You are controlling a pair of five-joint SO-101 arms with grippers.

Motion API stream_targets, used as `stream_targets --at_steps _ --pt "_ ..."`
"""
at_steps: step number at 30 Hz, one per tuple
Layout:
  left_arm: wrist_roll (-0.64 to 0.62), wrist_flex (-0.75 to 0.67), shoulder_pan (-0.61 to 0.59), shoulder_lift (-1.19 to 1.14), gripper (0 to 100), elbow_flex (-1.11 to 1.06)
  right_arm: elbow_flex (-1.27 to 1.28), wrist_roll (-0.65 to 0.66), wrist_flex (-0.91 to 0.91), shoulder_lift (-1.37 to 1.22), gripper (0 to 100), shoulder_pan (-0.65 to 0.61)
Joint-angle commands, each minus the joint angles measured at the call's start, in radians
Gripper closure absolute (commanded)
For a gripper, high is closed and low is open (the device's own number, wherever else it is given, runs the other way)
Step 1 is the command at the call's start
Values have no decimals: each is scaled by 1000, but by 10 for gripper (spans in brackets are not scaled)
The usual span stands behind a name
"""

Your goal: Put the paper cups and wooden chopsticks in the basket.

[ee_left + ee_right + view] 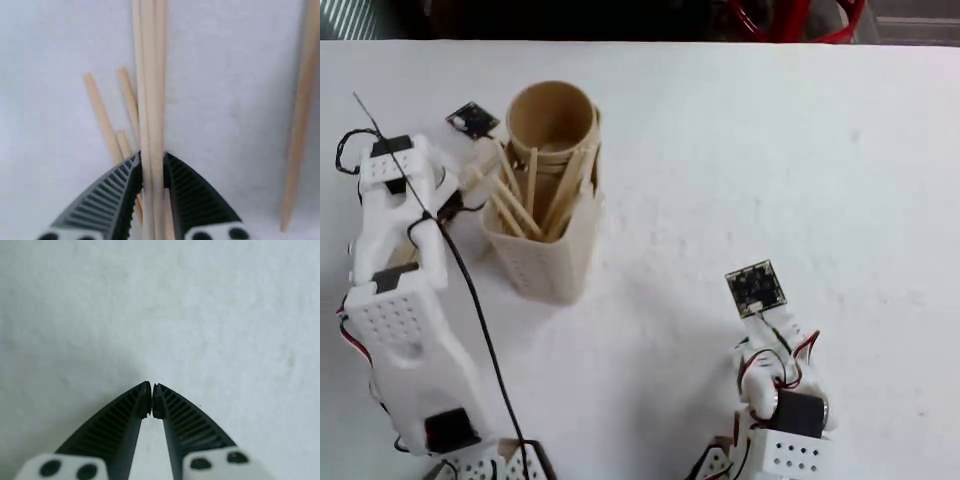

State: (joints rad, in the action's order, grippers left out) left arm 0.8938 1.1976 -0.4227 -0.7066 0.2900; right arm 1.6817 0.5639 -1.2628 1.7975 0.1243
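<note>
no readable text, no labels, no numbers, no signs on anything

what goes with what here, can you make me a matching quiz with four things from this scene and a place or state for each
Things:
1. tan paper cup
2. white perforated basket
3. left tool
4. right tool

Places or states:
a. shut with nothing in it, over the white table
b. upright inside the basket
c. shut on pale wooden chopsticks
d. standing on the table, holding the cup and chopsticks

Pairs: 1-b, 2-d, 3-c, 4-a
</note>
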Motion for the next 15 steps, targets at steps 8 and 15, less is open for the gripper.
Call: stream_targets --at_steps 8,15 --pt "0 216 -107 194 978 -11 9 3 16 7 980 4" --pt "-149 342 -156 260 978 -31 9 3 16 7 980 4"
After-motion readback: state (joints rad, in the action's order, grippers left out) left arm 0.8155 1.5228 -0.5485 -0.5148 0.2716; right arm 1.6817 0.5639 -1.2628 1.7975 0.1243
